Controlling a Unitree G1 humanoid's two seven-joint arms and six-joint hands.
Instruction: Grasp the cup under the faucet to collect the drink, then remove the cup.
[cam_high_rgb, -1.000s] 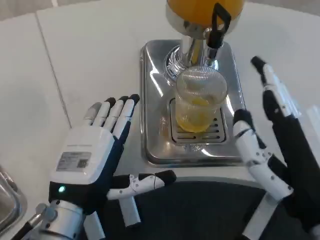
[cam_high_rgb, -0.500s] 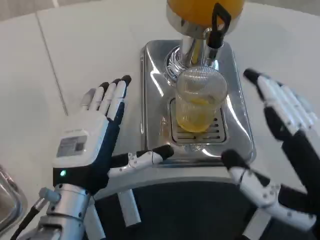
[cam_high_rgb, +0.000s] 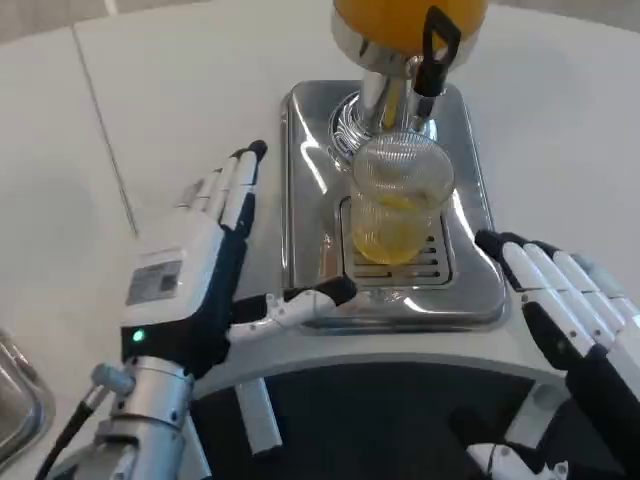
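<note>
While the cup (cam_high_rgb: 398, 205) sits on the drip tray (cam_high_rgb: 300, 200) under the faucet (cam_high_rgb: 432, 55), part-filled, your left hand (cam_high_rgb: 195, 275) is spread open just beside the tray, holding nothing. Your right hand (cam_high_rgb: 570, 320), open too, has dropped lower and nearer since a second ago.

Single head cam, looking steeply down at the table (cam_high_rgb: 180, 70) from the robot's own side

It sits up high on the robot and faces forward and down, close in, so the drink dispenser (cam_high_rgb: 410, 20) gets cropped at the top edge (only the bottom of the orange tank fits). The drip tray (cam_high_rgb: 300, 200) lands about center frame, left hand (cam_high_rgb: 195, 285) low on the left, right hand (cam_high_rgb: 575, 330) low on the right, the left forearm running off the bottom edge and the right hand off the right edge.
</note>
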